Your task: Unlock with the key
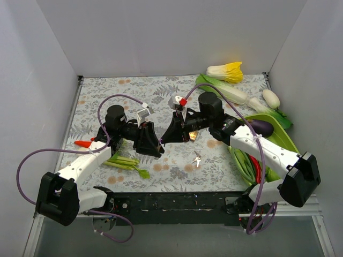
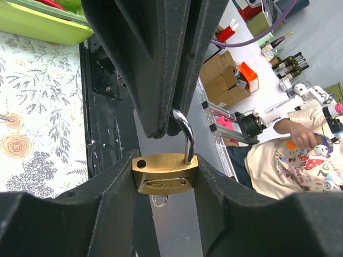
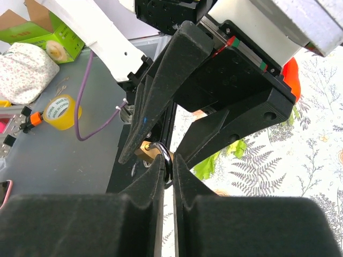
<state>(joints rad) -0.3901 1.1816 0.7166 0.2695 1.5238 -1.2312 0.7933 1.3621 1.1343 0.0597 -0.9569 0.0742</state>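
Observation:
A brass padlock (image 2: 163,170) hangs above the table, and my left gripper (image 2: 165,184) is shut on its body from both sides. Its silver shackle (image 3: 167,151) stands up with one leg in the body; the other hole on top shows empty. My right gripper (image 3: 168,167) is shut on that shackle, coming in from the opposite side (image 2: 170,126). In the top view the two grippers meet tip to tip, left (image 1: 154,148) and right (image 1: 167,137), hiding the padlock. The key (image 1: 197,159) lies on the floral cloth, right of and nearer than the grippers. A small silver ring (image 2: 159,199) shows under the padlock.
A green tray (image 1: 278,140) at the right holds a purple eggplant (image 1: 261,127) and long greens. A cabbage (image 1: 228,71) and white radishes (image 1: 270,98) lie at the back right. Green stalks (image 1: 126,163) and a red vegetable (image 1: 84,143) lie by the left arm. White walls enclose three sides.

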